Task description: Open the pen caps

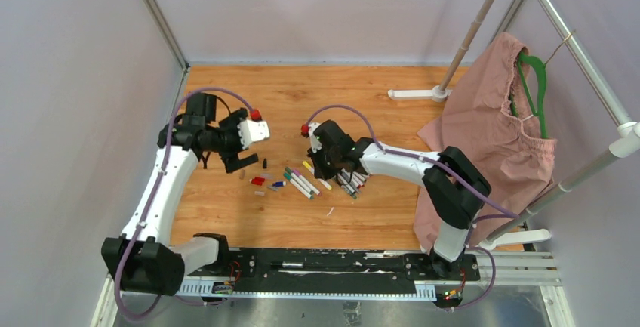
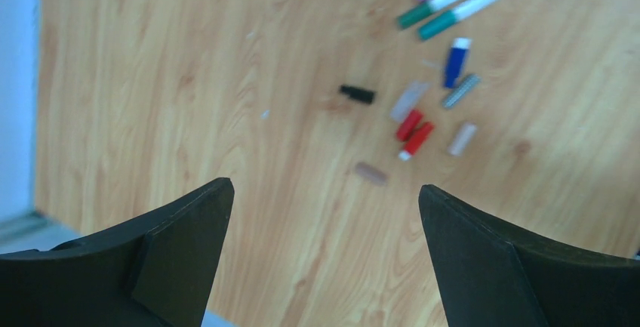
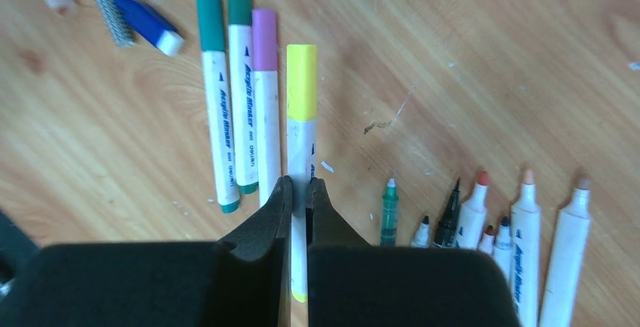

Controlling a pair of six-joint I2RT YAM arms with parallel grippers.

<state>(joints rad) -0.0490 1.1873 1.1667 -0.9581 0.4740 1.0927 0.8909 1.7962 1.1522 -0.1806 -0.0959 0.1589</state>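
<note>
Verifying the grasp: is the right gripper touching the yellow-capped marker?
Touching. Right wrist view: the right gripper pinches the yellow-capped marker by its barrel.

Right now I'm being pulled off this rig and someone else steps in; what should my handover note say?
Left gripper: open, empty, above the table near the loose caps, which include red, blue and black ones.
Right gripper: shut on the barrel of the yellow-capped marker.
Done: several uncapped markers lie to its right in the right wrist view.
Left: the yellow cap, the purple cap and two green caps are still on their markers.
</note>
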